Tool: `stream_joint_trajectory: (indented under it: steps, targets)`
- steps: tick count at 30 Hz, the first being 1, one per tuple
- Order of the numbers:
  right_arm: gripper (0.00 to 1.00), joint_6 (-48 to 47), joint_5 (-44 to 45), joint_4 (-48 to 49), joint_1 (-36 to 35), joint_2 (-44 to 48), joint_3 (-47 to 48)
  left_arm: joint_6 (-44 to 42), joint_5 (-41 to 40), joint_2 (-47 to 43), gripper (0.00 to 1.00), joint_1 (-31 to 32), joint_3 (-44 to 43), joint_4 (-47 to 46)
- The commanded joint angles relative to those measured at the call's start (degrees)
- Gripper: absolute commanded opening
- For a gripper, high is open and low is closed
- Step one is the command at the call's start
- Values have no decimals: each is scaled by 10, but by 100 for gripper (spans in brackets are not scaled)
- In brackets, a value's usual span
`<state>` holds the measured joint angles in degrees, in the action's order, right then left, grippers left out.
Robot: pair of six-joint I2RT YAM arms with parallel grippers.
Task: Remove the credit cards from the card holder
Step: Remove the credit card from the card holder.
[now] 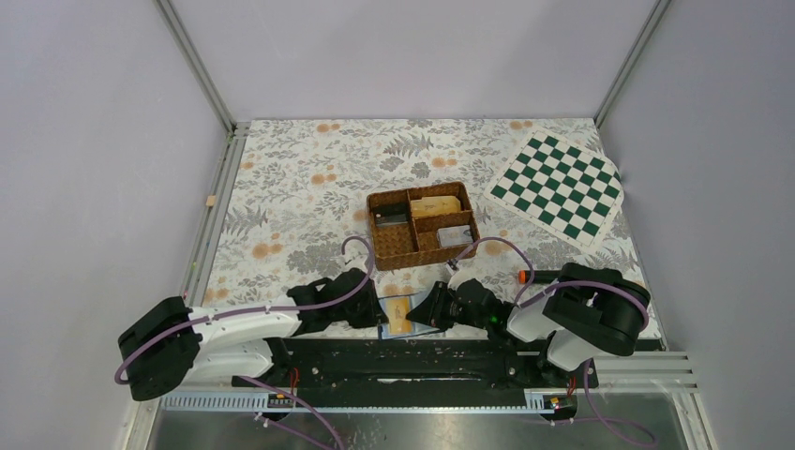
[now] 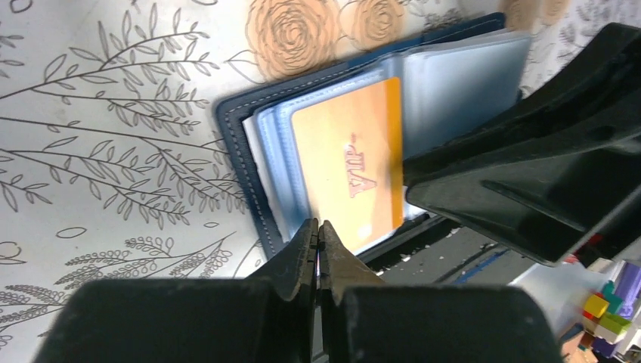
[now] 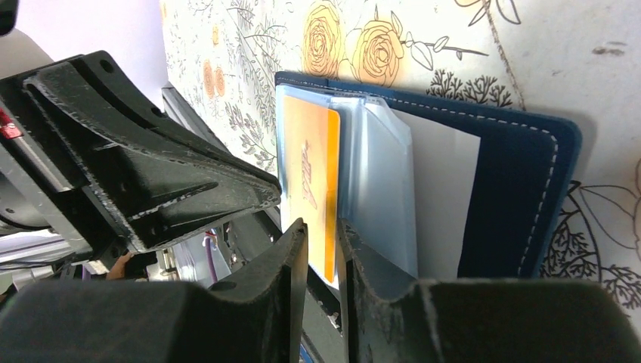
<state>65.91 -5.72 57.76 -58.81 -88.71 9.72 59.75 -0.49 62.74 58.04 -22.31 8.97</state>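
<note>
At the near edge of the flowered table [image 1: 300,187], my left pincer [image 2: 318,227] is fully closed, fingers pressed together. Its tips touch the left side of the card holder [image 2: 230,128]. I cannot tell whether they pinch anything there. My right pincer [image 3: 323,227] faces it from the right. Its fingers stand a narrow slit apart, and the edge of the orange card [image 3: 310,174] sits in that slit. Whether they press on the card I cannot tell.

The one card holder lies open and flat between my two pincers, navy cover down and clear pockets up. I see one orange card in it, still in its pocket.

Farther back, mid-table, stands one brown wicker tray [image 1: 394,258] with three compartments. Far right lies one green-and-white chequered mat [image 1: 560,187].
</note>
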Motion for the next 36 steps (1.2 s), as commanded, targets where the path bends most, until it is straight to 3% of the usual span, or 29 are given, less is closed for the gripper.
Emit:
stream_joint_trajectory:
  steps: [1,10,12,16,18,26,36]
  targets:
    - [28,2,-9,32,4,-7,4,-12,-15,26,0,-2,-13,-3]
    - [27,2,-18,39,4,-12,9,-11,1,56,0,-2,-7,-30]
    - [21,3,-14,41,4,-11,6,-10,0,57,0,-2,-7,-30]
    - [2,7,5,48,6,9,-13,-10,-10,58,0,-2,-10,-15]
    - [0,6,17,34,11,33,-24,-10,-16,61,0,-2,-10,-7]
    - [0,-40,53,-173,19,188,-26,-8,-21,84,0,-2,-9,2]
    - [0,-98,141,-444,28,452,-19,-8,-9,100,0,-2,-17,-3]
